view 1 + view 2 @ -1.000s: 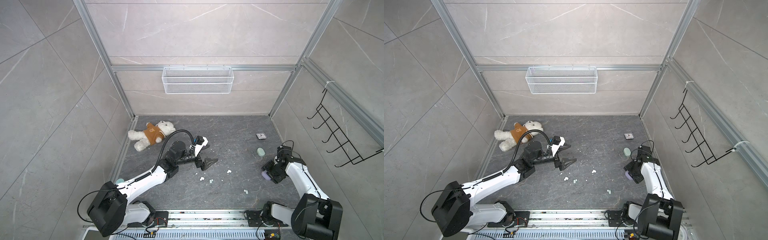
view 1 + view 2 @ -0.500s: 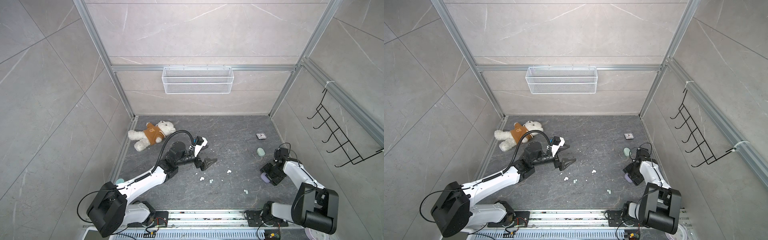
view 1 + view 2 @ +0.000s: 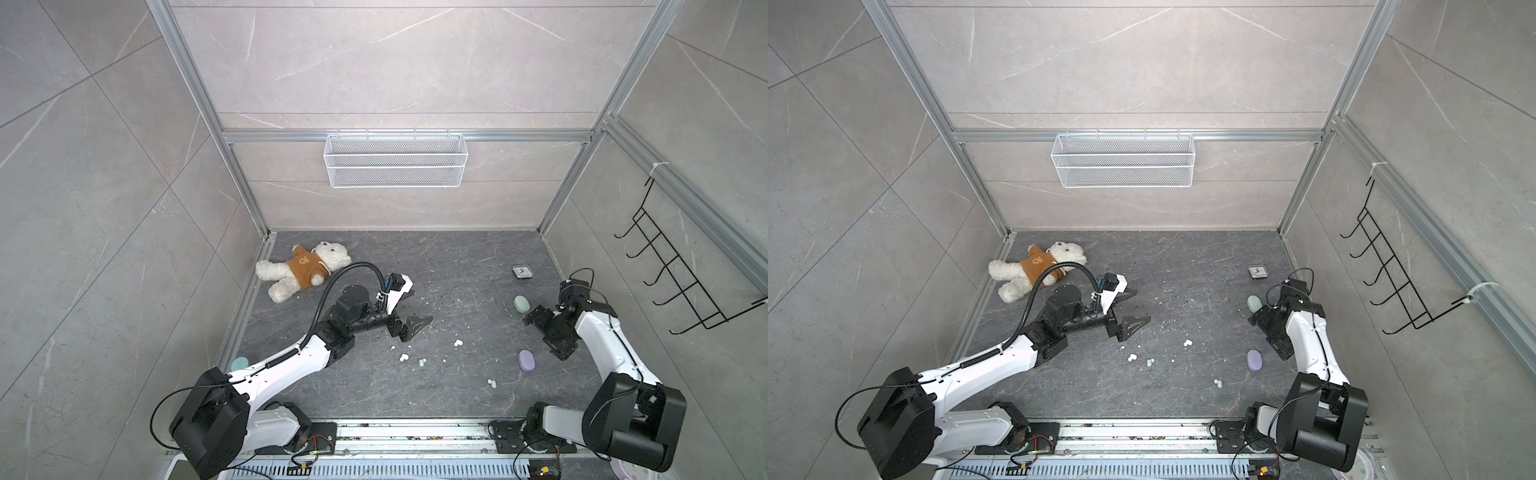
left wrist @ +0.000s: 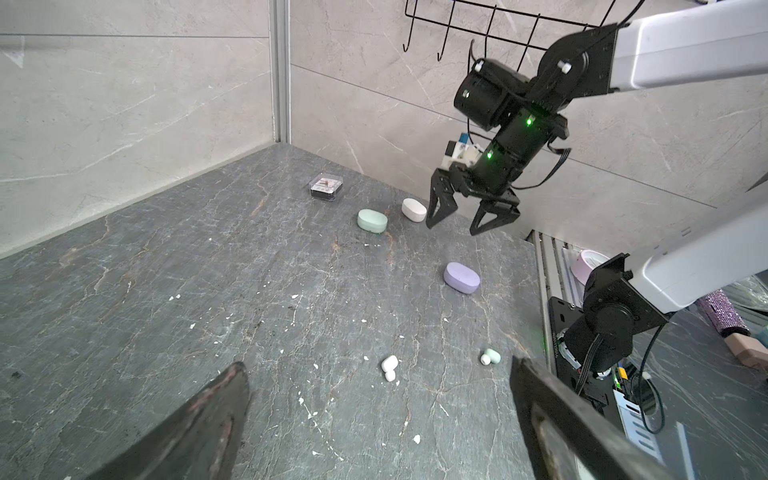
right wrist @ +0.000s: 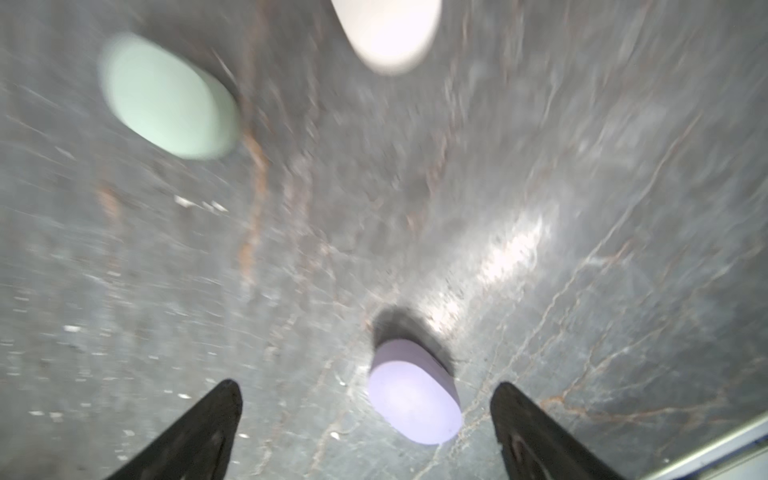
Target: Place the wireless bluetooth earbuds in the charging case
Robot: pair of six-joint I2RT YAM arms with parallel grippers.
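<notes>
Earbuds are lying loose on the dark floor. Clock set w/ 12 at the back wall in both top views: one white pair at approx 4 o'clock of centre, another white pair at 6, a mint bud just beside it, a mint & white pair farther out toward 5. None is sitting in a case. Mint case is resting at 3 o'clock, lilac case at 4, white case just beside the mint one, showing in both wrist views; all three are looking closed.

Handling (judgement): buds prob. very light, hard, glossy plastic, so likely skidding or popping out of a pinch; far smaller than a finger. Best taking one across its short width w/ fingertips only, squeezing slowly.

Left gripper is hovering near centre, arm stretching out from 7 o'clock, jaws spread wide, nothing in them, buds lying ahead of it. Right gripper is hanging above the floor at 3–4 o'clock, wrist bending down, jaws wide apart & empty, lilac case lying below, not touched
</notes>
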